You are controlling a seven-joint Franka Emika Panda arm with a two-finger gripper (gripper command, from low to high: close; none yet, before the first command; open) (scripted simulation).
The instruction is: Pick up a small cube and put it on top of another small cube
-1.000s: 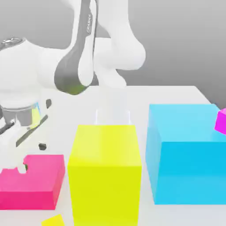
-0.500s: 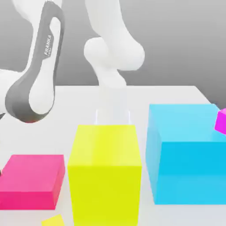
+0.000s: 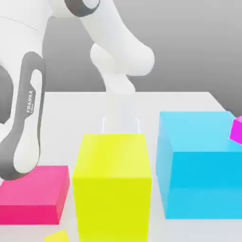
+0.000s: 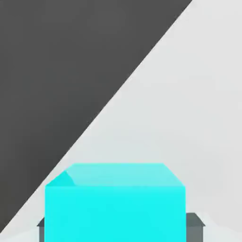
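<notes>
In the hand view a small cyan cube point(image 4: 115, 203) sits on the white table, close in front of the camera. My gripper point(image 4: 121, 226) is down around it. One dark grey finger point(image 4: 41, 226) lies against one side of the cube and the other finger point(image 4: 197, 224) against the opposite side, so the gripper is shut on the cube. In the exterior view my white and grey arm point(image 3: 23, 118) reaches down at the exterior view's left, over the pink block point(image 3: 35, 194).
A tall yellow block point(image 3: 113, 184) stands in the middle front, a big cyan block point(image 3: 198, 160) to its right, and a magenta piece point(image 3: 236, 130) at the right edge. A small yellow piece point(image 3: 57, 236) lies at the front. The table edge point(image 4: 118, 94) runs diagonally behind the cube.
The arm has swung to the exterior view's left and lowered, and the hand has left that view. The blocks have not moved.
</notes>
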